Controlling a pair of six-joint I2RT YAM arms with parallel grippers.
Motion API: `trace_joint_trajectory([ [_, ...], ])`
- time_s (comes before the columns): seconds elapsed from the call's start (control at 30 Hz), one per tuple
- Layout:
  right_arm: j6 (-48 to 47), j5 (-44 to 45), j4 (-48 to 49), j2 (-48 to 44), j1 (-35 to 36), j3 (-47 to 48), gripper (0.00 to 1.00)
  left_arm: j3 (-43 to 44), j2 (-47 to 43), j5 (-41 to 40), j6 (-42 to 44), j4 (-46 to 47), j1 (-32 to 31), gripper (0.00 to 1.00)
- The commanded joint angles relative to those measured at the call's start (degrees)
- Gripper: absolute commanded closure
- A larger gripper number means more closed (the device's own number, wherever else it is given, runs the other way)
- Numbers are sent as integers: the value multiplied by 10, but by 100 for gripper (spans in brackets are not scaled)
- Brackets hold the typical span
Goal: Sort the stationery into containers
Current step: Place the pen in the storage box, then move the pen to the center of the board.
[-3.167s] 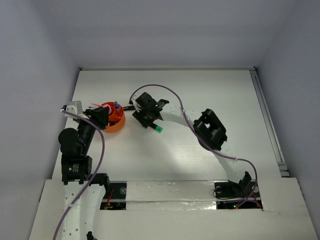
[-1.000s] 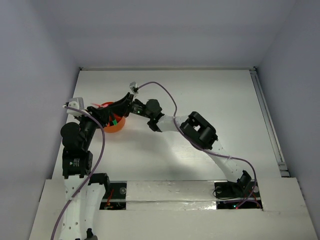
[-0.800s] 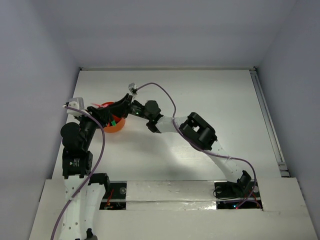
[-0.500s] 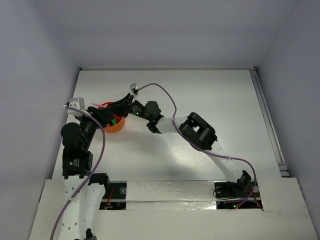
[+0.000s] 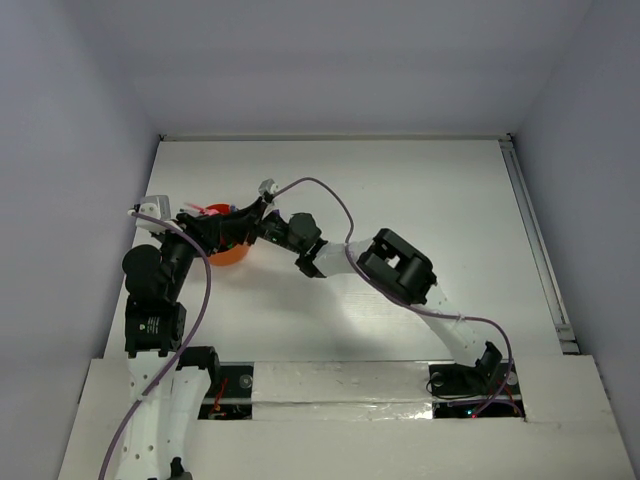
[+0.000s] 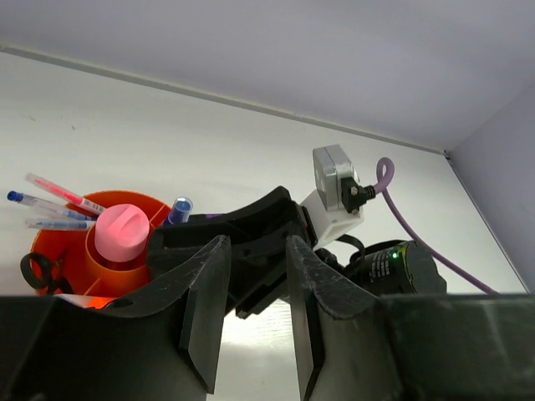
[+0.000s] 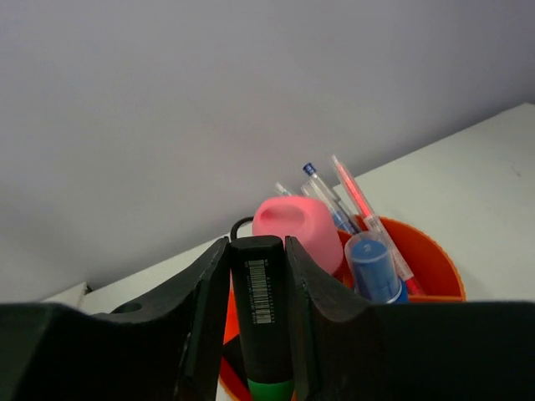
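Where the round orange plastic cup (image 7: pixel 430 271) stands, right jaws grip a black green-tipped highlighter (image 7: pixel 259 334).
Left jaws partly open, empty.

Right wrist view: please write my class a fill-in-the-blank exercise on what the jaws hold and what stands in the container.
1. The right jaws are shut on a black highlighter whose lower end is ____.
2. The wide bottle cap just behind that highlighter is coloured ____.
3. To its right, the clear bottle has a cap coloured ____.
4. Both bottles and the thin pens stand in a round holder coloured ____.

Missing words: green; pink; blue; orange.
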Motion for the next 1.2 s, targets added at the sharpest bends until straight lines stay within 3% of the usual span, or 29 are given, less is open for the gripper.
trace_joint_trajectory([
  [0.0, -43, -2, 26, -55, 18, -29, 61, 22, 1, 4, 7, 22, -4, 70],
  [0.27, -77, -21, 37, -143, 18, -140, 39, 18, -5, 9, 3, 23, -4, 70],
  [0.43, -89, -45, 4, -222, 7, -217, 32, 20, -4, 2, 3, 24, -4, 70],
  [0.5, -75, -56, 3, -248, -16, -253, 43, 18, -7, 9, 3, 25, -4, 70],
  [0.53, -52, -76, -18, -260, -30, -259, 66, 17, -11, 7, 3, 24, -4, 70],
  [0.6, -27, -96, -63, -264, -77, -260, 87, 18, -9, 3, 4, 23, -4, 70],
  [0.63, -7, -109, -133, -263, -94, -244, 94, 18, -6, 2, 3, 23, -4, 70],
  [0.67, -3, -136, -168, -262, -110, -233, 100, 18, -5, 6, 3, 24, -4, 70],
  [0.77, -45, -182, -334, -248, -165, -173, 100, 17, -12, 7, 4, 23, -4, 70],
  [0.8, -69, -184, -400, -241, -176, -143, 99, 17, -12, 5, 4, 22, -4, 70],
  [0.83, -127, -178, -535, -219, -183, -109, 97, 19, -8, 4, 4, 22, -4, 70],
  [0.9, -197, -141, -673, -183, -190, 19, 85, 19, -4, 7, 4, 23, -9, 70],
  [0.93, -236, -119, -772, -147, -190, 92, 73, 18, -6, 12, 3, 25, -9, 70],
  [1.17, -325, -88, -938, -48, -190, 257, 32, 18, -1, 13, 3, 25, -9, 70],
])
